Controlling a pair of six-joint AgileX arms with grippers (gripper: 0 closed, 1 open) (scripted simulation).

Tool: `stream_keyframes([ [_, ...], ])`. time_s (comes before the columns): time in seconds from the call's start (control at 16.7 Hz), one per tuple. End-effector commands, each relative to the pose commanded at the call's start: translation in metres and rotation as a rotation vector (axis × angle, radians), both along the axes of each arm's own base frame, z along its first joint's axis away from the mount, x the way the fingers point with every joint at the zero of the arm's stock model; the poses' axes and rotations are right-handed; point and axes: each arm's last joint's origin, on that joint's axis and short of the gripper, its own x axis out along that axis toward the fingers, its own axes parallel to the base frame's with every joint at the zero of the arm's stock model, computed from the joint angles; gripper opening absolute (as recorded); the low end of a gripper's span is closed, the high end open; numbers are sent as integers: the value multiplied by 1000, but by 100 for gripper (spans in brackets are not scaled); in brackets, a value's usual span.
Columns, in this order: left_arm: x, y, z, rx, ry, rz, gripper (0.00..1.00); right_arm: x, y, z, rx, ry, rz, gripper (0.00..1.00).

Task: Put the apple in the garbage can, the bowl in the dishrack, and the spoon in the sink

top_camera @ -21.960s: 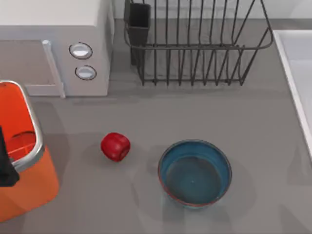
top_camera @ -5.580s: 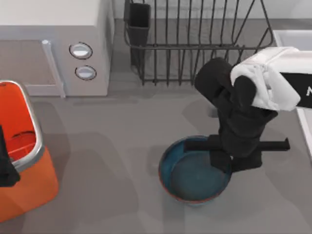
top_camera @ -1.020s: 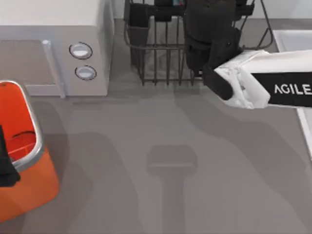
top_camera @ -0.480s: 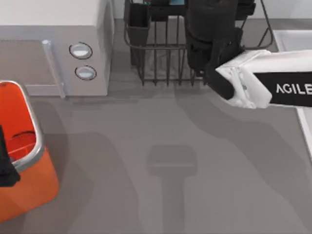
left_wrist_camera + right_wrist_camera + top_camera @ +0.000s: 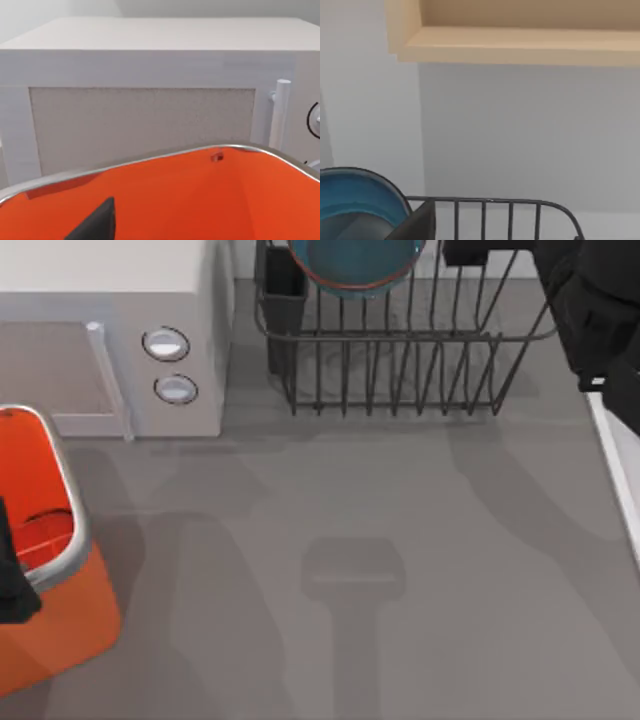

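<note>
The teal-blue bowl stands inside the dark wire dishrack at the back, and the right wrist view shows this bowl beside the rack wires. My right gripper hangs at the back right, off the bowl, open, with one dark fingertip showing. My left gripper hovers over the orange garbage can, open, one fingertip above the can's orange inside. The sink is a white strip at the right edge. The apple and the spoon are out of view.
A white microwave with two round buttons stands at the back left, just behind the garbage can. A black cup sits at the dishrack's left corner. Grey counter spreads across the middle. A beige shelf hangs on the wall above the rack.
The right gripper let go of the bowl in the dishrack and the arm swung away to the right. The left arm has not moved.
</note>
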Motion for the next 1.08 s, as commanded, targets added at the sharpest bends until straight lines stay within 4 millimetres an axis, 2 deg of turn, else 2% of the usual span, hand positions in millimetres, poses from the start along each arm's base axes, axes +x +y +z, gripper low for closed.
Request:
stream_keyframes([
  [0.18, 0, 0, 0, 0, 0, 0, 100, -60, -55, 27, 25, -48, 5, 100],
  [0.3, 0, 0, 0, 0, 0, 0, 100, -107, -89, 33, 43, -96, 6, 100],
  [0.42, 0, 0, 0, 0, 0, 0, 100, -151, -116, 24, 55, -141, 4, 100],
  [0.6, 0, 0, 0, 0, 0, 0, 100, -199, -141, -14, 52, -166, 2, 100],
  [0.72, 0, 0, 0, 0, 0, 0, 100, -214, -150, -48, 39, -139, 0, 100],
  [0.9, 0, 0, 0, 0, 0, 0, 100, -222, -158, -94, 23, -69, -5, 100],
  [1.08, 0, 0, 0, 0, 0, 0, 100, -223, -161, -119, 17, -20, -8, 100],
])
